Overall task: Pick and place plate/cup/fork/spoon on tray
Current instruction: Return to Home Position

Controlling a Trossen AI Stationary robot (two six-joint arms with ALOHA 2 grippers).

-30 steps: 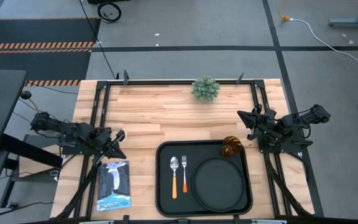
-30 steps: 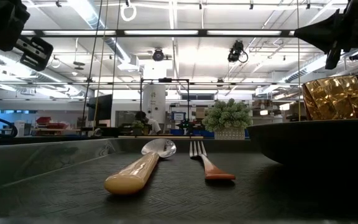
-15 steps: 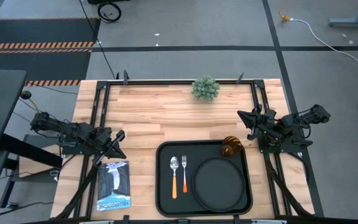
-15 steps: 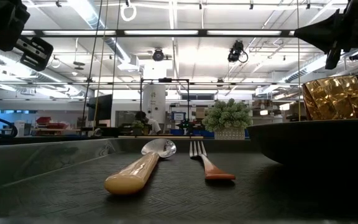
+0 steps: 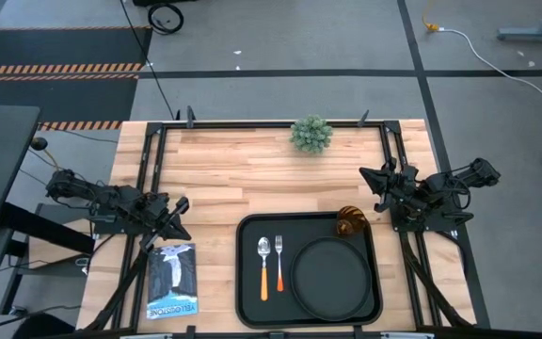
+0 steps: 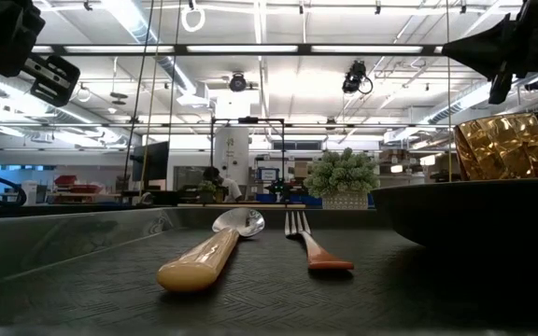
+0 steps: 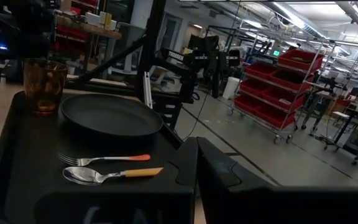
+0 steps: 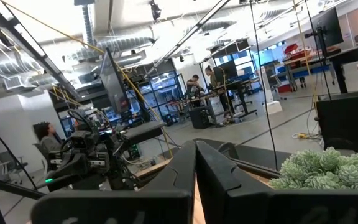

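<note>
Wooden table (image 5: 252,169) stands in the middle of my overhead view, with grey floor around it. Largest on it is one tray (image 5: 249,282), at the near edge; I place everything else from it. One plate (image 5: 330,278) lies in the tray's right half. One cup (image 5: 351,221) stands upright in the tray's far right corner, just beyond the plate. One spoon (image 5: 263,266) and one fork (image 5: 278,262) lie side by side in the tray's left half, spoon outermost, orange handles toward the near edge, the fork close beside the plate. One booklet (image 5: 172,281) lies flat on the wood left of the tray. One small potted plant (image 5: 310,135) sits at the far edge, well beyond the tray.

My two arms are both off the tray. I see the left gripper (image 5: 179,209) beyond the booklet with fingers pressed together, holding nothing. I see the right gripper (image 5: 369,177) beyond the cup, fingers likewise pressed together and empty.
</note>
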